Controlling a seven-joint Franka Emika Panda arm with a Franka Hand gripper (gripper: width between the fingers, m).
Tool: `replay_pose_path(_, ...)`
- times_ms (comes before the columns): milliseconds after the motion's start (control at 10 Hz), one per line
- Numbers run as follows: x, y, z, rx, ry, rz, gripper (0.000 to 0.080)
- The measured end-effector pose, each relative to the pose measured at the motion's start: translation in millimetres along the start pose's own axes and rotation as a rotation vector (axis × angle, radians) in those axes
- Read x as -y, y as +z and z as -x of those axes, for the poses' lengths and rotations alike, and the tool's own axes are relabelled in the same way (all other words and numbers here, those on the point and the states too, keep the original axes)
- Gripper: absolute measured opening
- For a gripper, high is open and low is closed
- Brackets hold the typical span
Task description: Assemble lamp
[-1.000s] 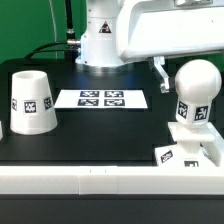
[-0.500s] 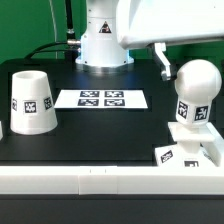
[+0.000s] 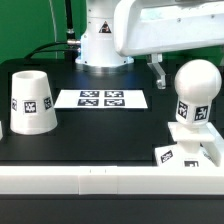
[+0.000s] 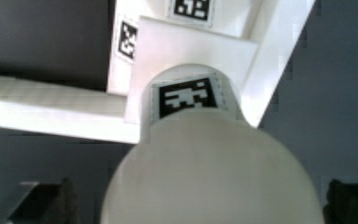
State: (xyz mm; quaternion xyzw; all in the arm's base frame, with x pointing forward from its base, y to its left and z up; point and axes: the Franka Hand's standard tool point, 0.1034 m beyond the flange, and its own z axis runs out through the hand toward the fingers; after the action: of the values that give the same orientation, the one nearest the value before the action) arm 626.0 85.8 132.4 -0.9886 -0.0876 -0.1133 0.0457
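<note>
The round-headed bulb (image 3: 196, 92) stands upright on the flat square base (image 3: 190, 154) at the exterior view's right. The cup-like shade (image 3: 32, 102) stands apart at that view's left, wide end down. My gripper hangs over the bulb, open. One finger (image 3: 160, 68) shows just beside the bulb's head; the other is hidden. In the wrist view the bulb (image 4: 202, 150) fills the space between my gripper's (image 4: 190, 205) two dark fingers, with a gap on each side. The base (image 4: 202, 45) lies beyond it.
The marker board (image 3: 100, 99) lies flat mid-table in front of the white robot pedestal (image 3: 100, 45). A white rail (image 3: 90, 186) runs along the table's front edge. A sliver of another white object (image 3: 2, 125) shows at the far left edge.
The gripper has shifted a little sideways beside the bulb's head. The bulb, base and shade have not moved.
</note>
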Motion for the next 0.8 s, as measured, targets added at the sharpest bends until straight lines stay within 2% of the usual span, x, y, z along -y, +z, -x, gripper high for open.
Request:
replay_pose_path(300,2.9,1.7,-1.9,0.207,0.002,-0.043,0.0699)
replay_pose_path(400,1.0,3.8,-8.9,0.17,0.003,-0.037,0.0699)
replay_pose_path(800,-0.9,11.0,-4.8,0.175,-0.017,-0.039,0.0699)
